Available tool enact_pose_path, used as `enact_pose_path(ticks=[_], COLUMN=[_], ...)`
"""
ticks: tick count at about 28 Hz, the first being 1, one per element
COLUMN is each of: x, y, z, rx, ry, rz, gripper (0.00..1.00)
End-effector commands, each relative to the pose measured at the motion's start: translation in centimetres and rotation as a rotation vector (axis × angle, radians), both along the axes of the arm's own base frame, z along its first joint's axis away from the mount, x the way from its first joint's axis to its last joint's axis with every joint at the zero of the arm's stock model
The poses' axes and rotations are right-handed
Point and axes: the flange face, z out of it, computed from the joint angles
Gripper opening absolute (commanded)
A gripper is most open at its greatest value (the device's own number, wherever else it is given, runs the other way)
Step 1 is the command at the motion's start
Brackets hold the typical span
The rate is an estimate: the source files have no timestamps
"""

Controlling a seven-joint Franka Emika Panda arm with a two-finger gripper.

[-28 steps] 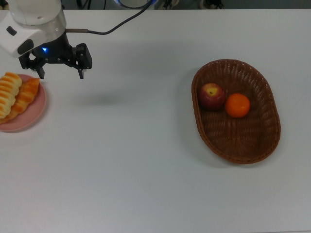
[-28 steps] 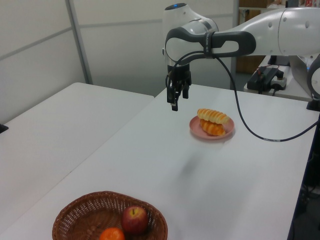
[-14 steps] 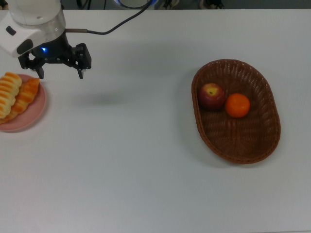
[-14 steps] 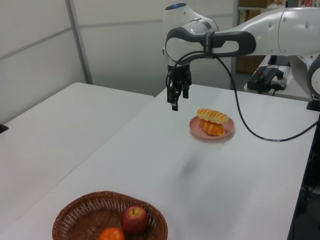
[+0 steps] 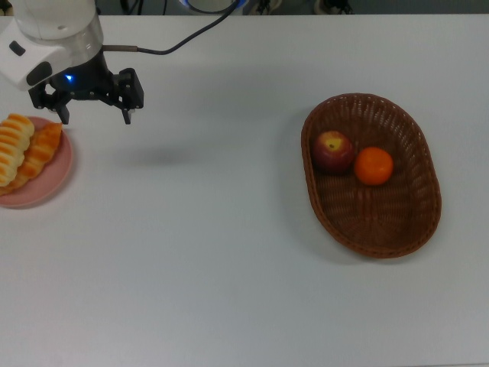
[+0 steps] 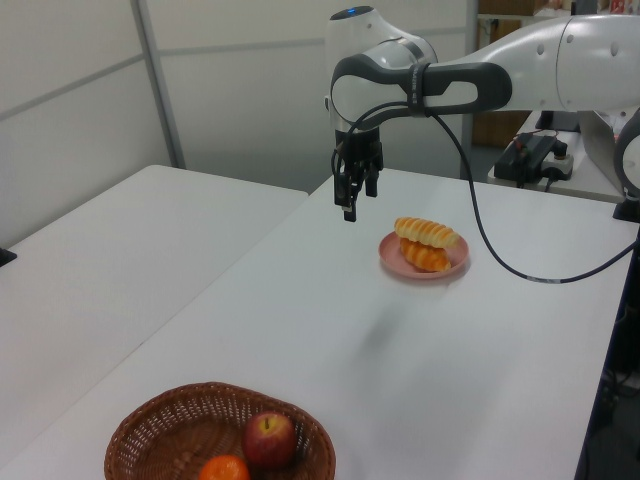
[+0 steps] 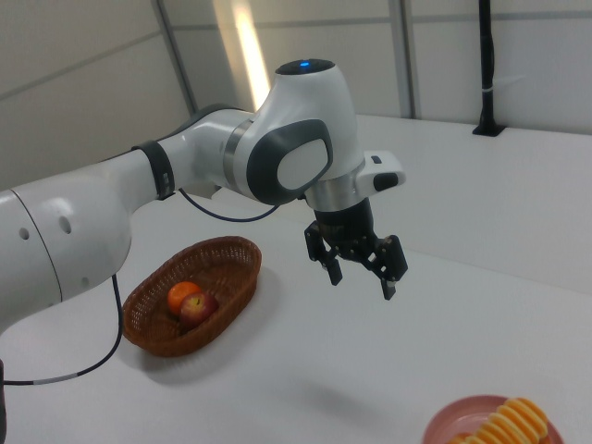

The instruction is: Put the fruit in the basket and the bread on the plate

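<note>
Nothing had moved since the earlier frames: we found the arm, the fruit and the bread all where they had been. Nearest in the left view, the basket sat at the near edge of the tabletop, with the apple and the orange inside it, touching each other. In the top view the apple lay toward the top view's left wall of the basket, the orange beside it. Farther off, the gripper hung in the air above bare tabletop, fingers spread wide and holding nothing. In the top view the gripper stood just beside the plate, near the top view's left edge. On the plate lay the ribbed loaf and the braided pastry, pressed side by side; in the left view the loaf rested partly over the pastry.

We judged the task as good as done. Had the bread needed shifting, we would have expected it to be light and soft, easily crushed, so best taken across its narrow middle with a gentle squeeze. The round fruit looked firm but smooth and liable to roll, so best gripped across its widest part.
</note>
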Motion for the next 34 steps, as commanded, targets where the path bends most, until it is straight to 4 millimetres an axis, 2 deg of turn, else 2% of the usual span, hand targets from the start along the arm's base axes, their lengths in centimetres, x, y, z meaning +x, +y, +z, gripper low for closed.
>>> enact_pose_path(ticks=[1,34], x=[-0.6,-0.59], y=[-0.2,-0.18], z=[0.35,0.35], rx=[0.017,0.02], ry=[0.009,0.009], rz=[0.004,0.03], gripper=[1.0,1.0])
